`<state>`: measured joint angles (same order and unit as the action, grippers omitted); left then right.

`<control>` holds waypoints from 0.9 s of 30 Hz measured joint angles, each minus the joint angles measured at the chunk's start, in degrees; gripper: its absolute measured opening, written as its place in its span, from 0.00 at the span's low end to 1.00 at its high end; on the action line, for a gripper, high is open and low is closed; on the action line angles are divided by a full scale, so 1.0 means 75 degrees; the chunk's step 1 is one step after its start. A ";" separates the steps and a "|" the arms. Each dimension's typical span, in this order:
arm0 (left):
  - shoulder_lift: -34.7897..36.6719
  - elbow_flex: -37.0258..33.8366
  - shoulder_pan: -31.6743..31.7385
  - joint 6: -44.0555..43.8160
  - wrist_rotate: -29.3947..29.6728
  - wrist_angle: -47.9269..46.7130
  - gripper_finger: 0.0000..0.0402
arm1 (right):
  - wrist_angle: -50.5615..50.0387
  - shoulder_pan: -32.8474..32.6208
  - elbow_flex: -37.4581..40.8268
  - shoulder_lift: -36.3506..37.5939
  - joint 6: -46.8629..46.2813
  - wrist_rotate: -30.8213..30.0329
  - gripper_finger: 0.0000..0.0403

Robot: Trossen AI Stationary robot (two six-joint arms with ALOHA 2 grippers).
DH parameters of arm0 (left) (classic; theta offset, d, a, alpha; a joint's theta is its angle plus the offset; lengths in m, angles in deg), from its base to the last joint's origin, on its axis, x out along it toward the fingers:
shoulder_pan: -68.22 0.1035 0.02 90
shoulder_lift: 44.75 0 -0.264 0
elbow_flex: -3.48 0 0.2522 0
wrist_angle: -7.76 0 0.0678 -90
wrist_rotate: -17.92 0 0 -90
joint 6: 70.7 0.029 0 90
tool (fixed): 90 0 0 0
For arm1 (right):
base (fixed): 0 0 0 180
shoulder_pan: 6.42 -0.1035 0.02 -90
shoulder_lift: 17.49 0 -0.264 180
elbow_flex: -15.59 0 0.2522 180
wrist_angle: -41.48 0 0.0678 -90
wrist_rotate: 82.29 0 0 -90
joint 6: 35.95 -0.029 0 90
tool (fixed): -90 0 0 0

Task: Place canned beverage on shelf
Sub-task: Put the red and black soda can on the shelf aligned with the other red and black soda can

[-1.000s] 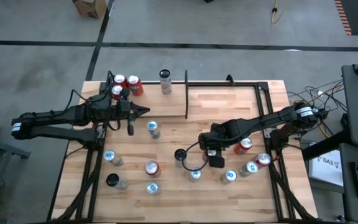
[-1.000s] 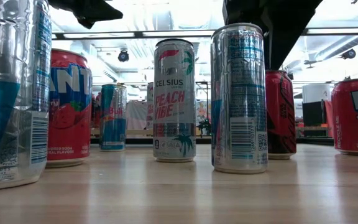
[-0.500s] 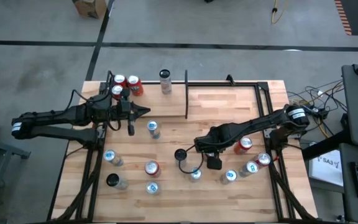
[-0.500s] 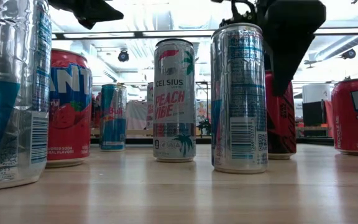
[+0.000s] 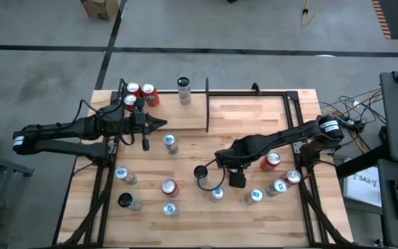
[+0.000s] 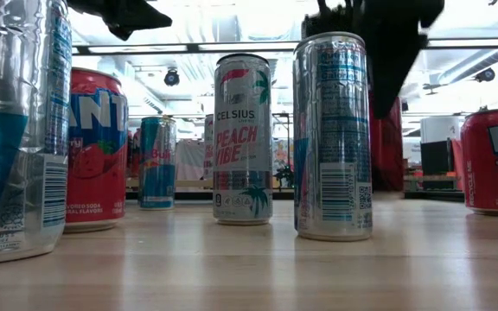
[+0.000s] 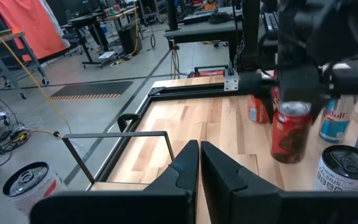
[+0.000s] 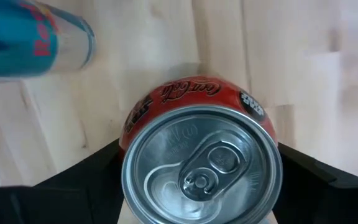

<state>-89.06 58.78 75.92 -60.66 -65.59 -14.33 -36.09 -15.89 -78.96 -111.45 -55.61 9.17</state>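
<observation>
The right gripper (image 5: 228, 164) holds a red cola can (image 8: 199, 163) near the middle of the table (image 5: 254, 117). In the right wrist view the can fills the space between the two dark fingers (image 8: 79, 180), one on each side of its body. The fingers press the wall and bear the can's weight. The can hangs upright just off the wood, with its pull tab unbroken, so it seems still full.

A full can is, I judge, rather heavy for its size, and its painted wall is smooth and slippery. The wall is thin and can dent under strong pressure. The best hold is across the round body, a little under the top rim, with the fingers on opposite sides.

The shelf (image 5: 163, 92) is the narrow bay at the far edge of the table, well apart from this can. Three red cans (image 5: 141, 94) and one silver can (image 5: 183, 88) already stand there. Other cans stand loose on the table.

The left gripper (image 5: 159, 124) is clenched with nothing inside and waits just in front of the shelf.
</observation>
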 joint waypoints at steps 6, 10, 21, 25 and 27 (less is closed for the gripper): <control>0.0001 0.0000 0.0000 0.0000 -0.0002 0.0003 0.00 | -0.1560 0.0020 -0.1244 0.0020 0.0021 -0.1122 0.71; 0.0001 0.0001 0.0000 0.0035 0.0002 0.0127 0.00 | -0.2288 0.0020 -0.2263 0.0039 0.0142 -0.1865 0.71; 0.0001 0.0003 0.0000 0.0205 0.0083 0.0704 0.00 | -0.1038 0.0233 -0.4450 0.0042 0.1611 -0.3665 0.71; 0.0001 0.0003 0.0000 0.0662 0.0084 0.1038 0.00 | 0.0211 0.0471 -0.4547 0.0042 0.2418 -0.3506 0.71; 0.0001 0.0003 0.0000 0.0751 0.0085 0.1153 0.00 | 0.0686 0.0640 -0.4512 0.0013 0.2625 -0.3282 0.71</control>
<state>-89.05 58.80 75.92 -55.03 -64.96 -5.69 -30.95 -11.09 -112.81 -111.35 -35.93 -15.45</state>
